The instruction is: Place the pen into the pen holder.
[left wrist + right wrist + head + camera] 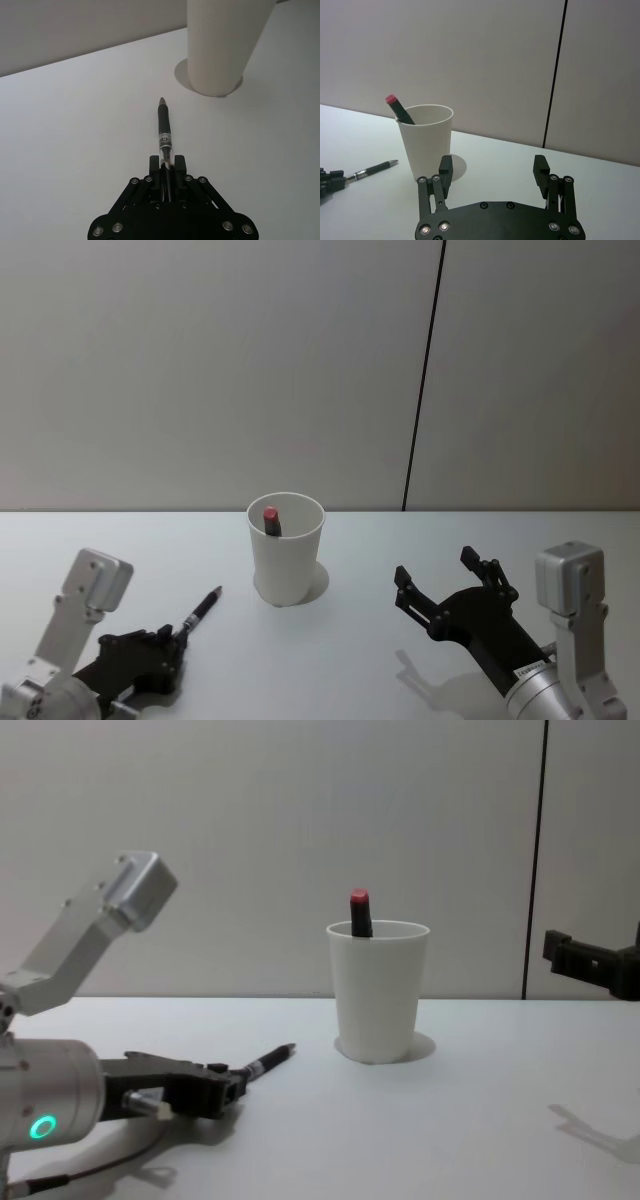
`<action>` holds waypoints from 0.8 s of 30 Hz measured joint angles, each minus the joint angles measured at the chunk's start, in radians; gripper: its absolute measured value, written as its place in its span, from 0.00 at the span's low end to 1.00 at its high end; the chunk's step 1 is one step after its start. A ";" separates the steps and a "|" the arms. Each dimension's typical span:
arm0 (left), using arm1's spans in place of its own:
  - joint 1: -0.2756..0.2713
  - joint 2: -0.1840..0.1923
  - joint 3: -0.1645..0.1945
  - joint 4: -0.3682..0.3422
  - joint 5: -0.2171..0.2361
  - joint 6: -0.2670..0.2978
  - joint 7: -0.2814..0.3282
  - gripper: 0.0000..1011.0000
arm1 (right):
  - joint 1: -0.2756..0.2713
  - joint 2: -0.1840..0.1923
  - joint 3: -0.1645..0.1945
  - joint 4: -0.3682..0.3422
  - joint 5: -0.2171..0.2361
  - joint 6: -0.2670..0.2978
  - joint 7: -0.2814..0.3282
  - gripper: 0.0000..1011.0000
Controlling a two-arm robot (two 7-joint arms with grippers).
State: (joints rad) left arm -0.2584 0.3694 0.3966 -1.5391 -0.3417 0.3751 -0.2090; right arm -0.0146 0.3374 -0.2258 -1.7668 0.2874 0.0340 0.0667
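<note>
Head view: my left gripper clamps the pen low over the desk, left of the pen holder. Left wrist: grasp sits at the pen's rear. Right wrist: right gripper wide open, empty. Chest: pen outside holder; lift and insertion remain.

Likely a robot test lab; smooth white worktop; blank grey wall panels close behind, joined at one dark vertical seam; even indoor light
</note>
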 joint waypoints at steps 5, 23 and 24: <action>0.028 0.009 -0.030 -0.001 0.004 -0.050 0.013 0.18 | 0.000 0.000 0.000 0.000 0.000 0.000 0.000 0.99; 0.118 0.025 -0.103 -0.066 0.015 -0.202 0.036 0.18 | 0.000 0.000 0.000 0.000 0.000 0.000 0.000 0.99; 0.120 0.025 -0.105 -0.069 0.016 -0.211 0.036 0.18 | 0.000 0.000 0.000 0.000 0.000 0.000 0.000 0.99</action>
State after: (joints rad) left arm -0.1389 0.3946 0.2913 -1.6080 -0.3257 0.1639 -0.1729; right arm -0.0146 0.3375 -0.2258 -1.7668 0.2874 0.0340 0.0667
